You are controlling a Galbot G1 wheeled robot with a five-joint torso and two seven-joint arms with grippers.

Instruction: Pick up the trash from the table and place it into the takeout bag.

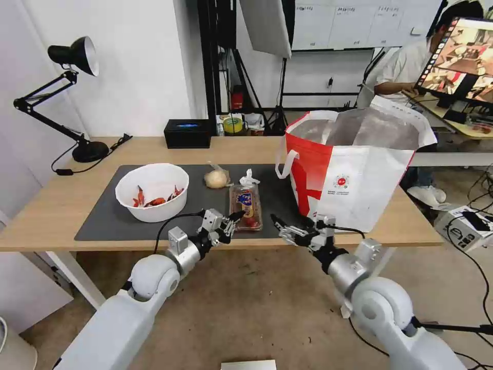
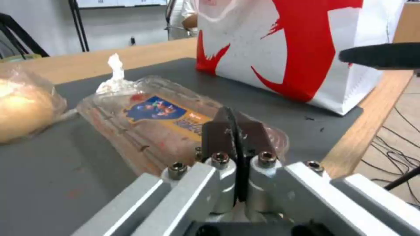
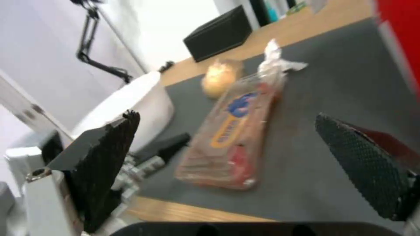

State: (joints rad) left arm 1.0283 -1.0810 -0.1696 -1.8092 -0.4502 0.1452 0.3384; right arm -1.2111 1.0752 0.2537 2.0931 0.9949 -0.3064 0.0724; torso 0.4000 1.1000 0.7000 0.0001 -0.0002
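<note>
On the table [image 1: 46, 216] lies a dark mat [image 1: 102, 218] with the trash on it. A white bowl [image 1: 151, 192] holds red crayfish shells. Further right are a wrapped bun [image 1: 215, 179], a crumpled tissue [image 1: 249, 179] and a clear tray [image 1: 245, 205] with a blue-and-orange label. The takeout bag [image 1: 354, 174] stands open at the mat's right end. My left gripper [image 1: 236, 217] is shut, empty, just before the tray's [image 2: 153, 121] near end. My right gripper [image 1: 277, 225] hovers open near the table's front edge, between tray [image 3: 232, 131] and bag.
A black desk lamp [image 1: 77, 56] stands at the table's back left and a black box [image 1: 187, 133] at the back middle. Light stands, a desk with a monitor [image 1: 462, 56] and a seated person are behind. Cables and a small device [image 1: 465, 226] lie on the floor to the right.
</note>
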